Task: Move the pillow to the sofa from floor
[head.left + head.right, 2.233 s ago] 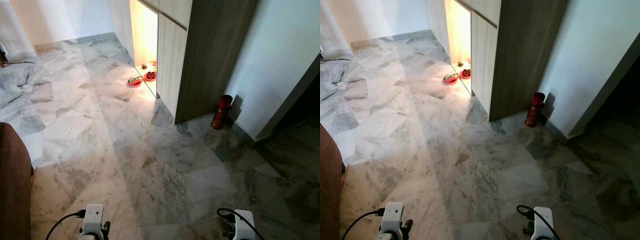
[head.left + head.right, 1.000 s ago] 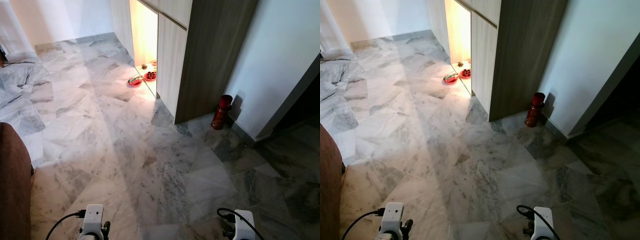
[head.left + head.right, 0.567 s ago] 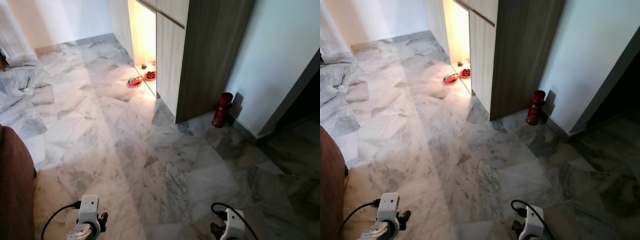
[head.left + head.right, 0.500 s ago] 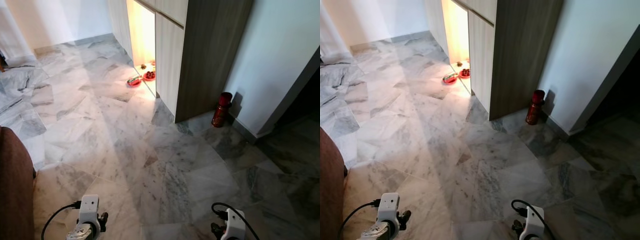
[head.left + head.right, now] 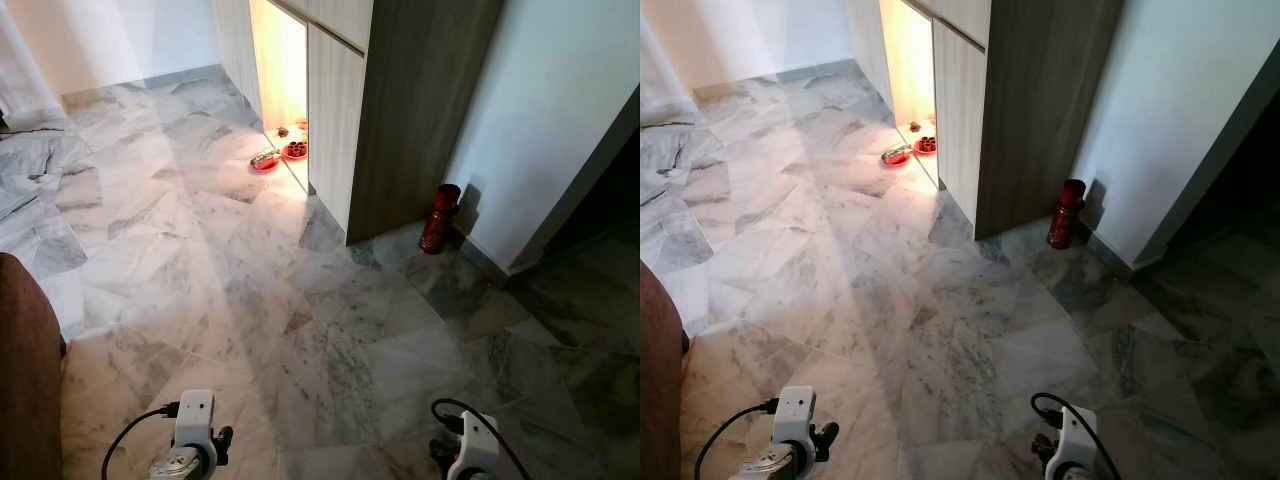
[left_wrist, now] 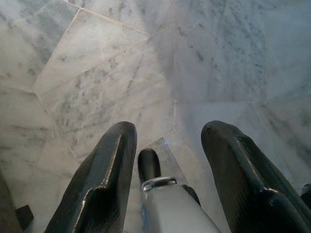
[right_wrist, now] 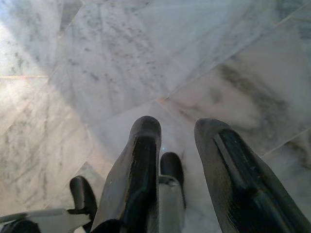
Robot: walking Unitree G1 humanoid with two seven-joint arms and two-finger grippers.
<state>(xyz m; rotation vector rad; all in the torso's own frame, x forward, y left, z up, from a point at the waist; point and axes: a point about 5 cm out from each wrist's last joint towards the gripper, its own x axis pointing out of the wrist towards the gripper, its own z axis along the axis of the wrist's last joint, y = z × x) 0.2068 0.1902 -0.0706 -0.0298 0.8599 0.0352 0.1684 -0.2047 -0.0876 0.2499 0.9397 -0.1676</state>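
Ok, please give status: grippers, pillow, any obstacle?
Left gripper open, empty, above marble floor. Right gripper open, empty. No pillow seen. Red bottle stands by wall; brown sofa edge at left.

One red bottle (image 5: 440, 217), two red dishes (image 5: 281, 155) by cabinet (image 5: 380, 110), two pincers: left pincer (image 6: 170, 141), right pincer (image 7: 177, 138).

head stereo downward, wrist cameras near floor (image 5: 300, 300)

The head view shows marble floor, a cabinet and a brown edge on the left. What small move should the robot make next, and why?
Probably turn to search for the pillow: ahead lie marble floor, the cabinet and a red bottle. The brown edge may be the sofa. Both claws, left and right, hang open.
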